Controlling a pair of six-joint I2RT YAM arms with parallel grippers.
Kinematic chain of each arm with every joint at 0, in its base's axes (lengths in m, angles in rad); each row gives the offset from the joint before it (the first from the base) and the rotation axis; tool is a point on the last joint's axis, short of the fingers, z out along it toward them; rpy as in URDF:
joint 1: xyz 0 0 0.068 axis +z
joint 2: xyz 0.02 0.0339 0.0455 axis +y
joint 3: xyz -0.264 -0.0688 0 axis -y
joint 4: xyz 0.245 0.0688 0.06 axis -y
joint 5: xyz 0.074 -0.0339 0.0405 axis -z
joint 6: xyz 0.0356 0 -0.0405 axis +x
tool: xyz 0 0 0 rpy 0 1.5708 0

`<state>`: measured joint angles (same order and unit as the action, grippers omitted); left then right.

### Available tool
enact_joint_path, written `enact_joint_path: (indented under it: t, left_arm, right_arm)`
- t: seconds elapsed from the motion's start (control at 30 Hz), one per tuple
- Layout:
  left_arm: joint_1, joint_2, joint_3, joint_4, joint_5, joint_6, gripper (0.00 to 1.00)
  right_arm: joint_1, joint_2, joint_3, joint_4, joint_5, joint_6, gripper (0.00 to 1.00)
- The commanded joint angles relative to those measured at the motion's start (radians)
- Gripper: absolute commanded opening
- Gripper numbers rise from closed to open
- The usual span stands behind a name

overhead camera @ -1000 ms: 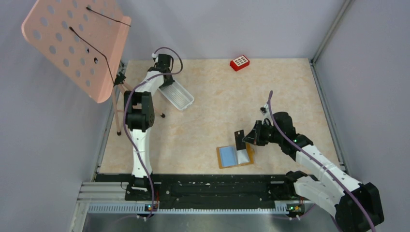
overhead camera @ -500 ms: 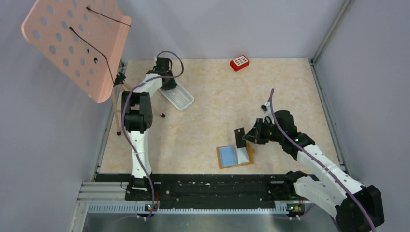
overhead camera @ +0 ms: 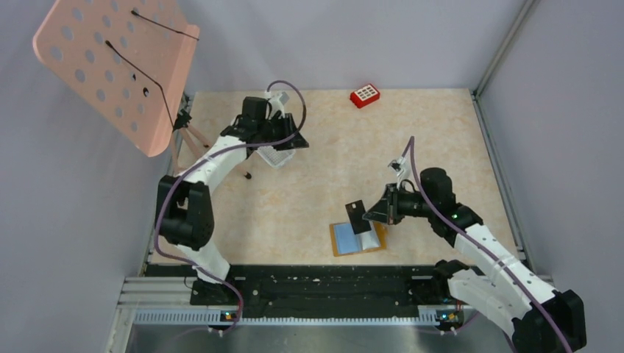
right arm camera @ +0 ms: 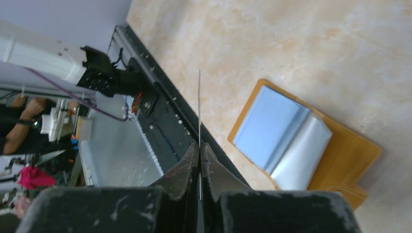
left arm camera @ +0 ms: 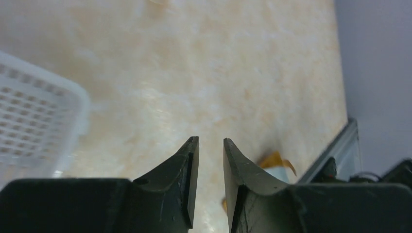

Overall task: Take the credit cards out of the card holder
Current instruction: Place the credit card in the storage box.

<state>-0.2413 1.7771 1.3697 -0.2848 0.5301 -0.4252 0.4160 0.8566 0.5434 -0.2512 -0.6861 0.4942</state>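
Note:
The tan card holder lies open near the front edge, showing its light blue and clear sleeves. My right gripper is shut on a dark credit card and holds it upright well above the holder. In the right wrist view the card shows edge-on as a thin line between the pads. Beside the white tray, my left gripper hangs over the table far from the holder. Its jaws stand a little apart with nothing between them. A tan corner of the holder shows behind the left fingers.
A white mesh tray lies at the back left, partly under the left arm, and its corner shows in the left wrist view. A red block sits at the far edge. A pink perforated board stands at the left.
The left arm swung away from the tray toward the table's middle and its jaws parted. The right gripper shifted the card slightly left over the holder.

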Motion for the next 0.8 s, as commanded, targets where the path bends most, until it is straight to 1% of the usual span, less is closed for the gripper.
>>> enact_joint_path:
  t: [0.0,0.13,0.23,0.37,0.47,0.57,0.67,0.77]
  left_arm:
    - [-0.111,-0.197,-0.109,0.067,0.19,-0.002,0.31]
    - [-0.225,-0.337,-0.244,0.118,0.231,-0.05,0.32]
    - [-0.299,-0.432,-0.304,0.114,0.235,-0.065,0.35]
    - [-0.334,-0.512,-0.351,0.133,0.298,-0.13,0.37]
    - [-0.345,-0.543,-0.382,0.144,0.357,-0.155,0.38]
    - [-0.358,-0.557,-0.393,0.111,0.392,-0.14,0.39]
    - [-0.374,-0.55,-0.385,0.068,0.392,-0.112,0.39]
    - [-0.403,-0.53,-0.371,0.06,0.398,-0.099,0.38]
  right_arm:
    - [0.005,-0.072,-0.038,0.103,-0.223,-0.004,0.0]
    - [0.005,-0.128,-0.087,0.215,-0.318,0.086,0.0]
    - [0.005,-0.145,-0.123,0.298,-0.368,0.148,0.0]
    - [0.007,-0.155,-0.15,0.349,-0.38,0.161,0.0]
    - [0.01,-0.156,-0.152,0.37,-0.388,0.16,0.0]
    - [0.016,-0.159,-0.156,0.386,-0.395,0.166,0.0]
    - [0.033,-0.149,-0.162,0.394,-0.397,0.173,0.0]
    - [0.047,-0.128,-0.161,0.39,-0.395,0.172,0.0]
